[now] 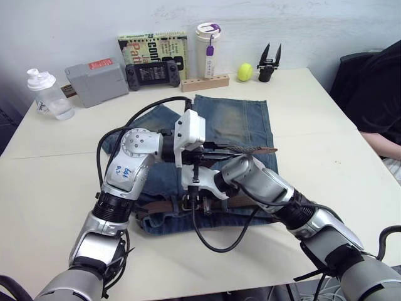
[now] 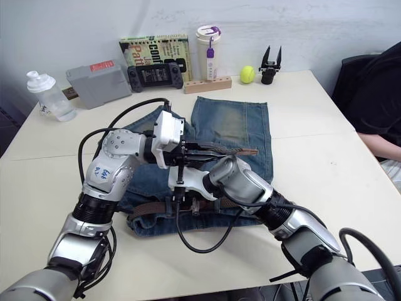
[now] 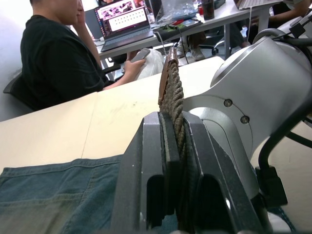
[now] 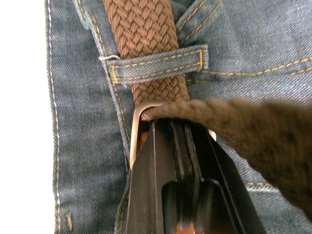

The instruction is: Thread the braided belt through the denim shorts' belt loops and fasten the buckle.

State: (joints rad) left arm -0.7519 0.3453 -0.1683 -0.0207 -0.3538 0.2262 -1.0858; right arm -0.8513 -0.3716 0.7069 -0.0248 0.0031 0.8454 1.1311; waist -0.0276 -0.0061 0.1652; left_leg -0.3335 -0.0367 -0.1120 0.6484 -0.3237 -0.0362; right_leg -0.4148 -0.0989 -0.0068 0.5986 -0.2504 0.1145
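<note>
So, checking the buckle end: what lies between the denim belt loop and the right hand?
In the right wrist view, braided belt and the buckle lie between belt loop and right hand.

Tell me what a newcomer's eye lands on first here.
Both arms meet over the denim shorts in the middle of the table. The left pincer is clamped on the braided belt, holding its tip up over the shorts. The right pincer is shut at the buckle, just below a belt loop on the waistband.

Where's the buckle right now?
The buckle lies on the denim shorts at the waistband, just past a belt loop, with the right gripper shut on it and the braided belt running through its frame.
</note>
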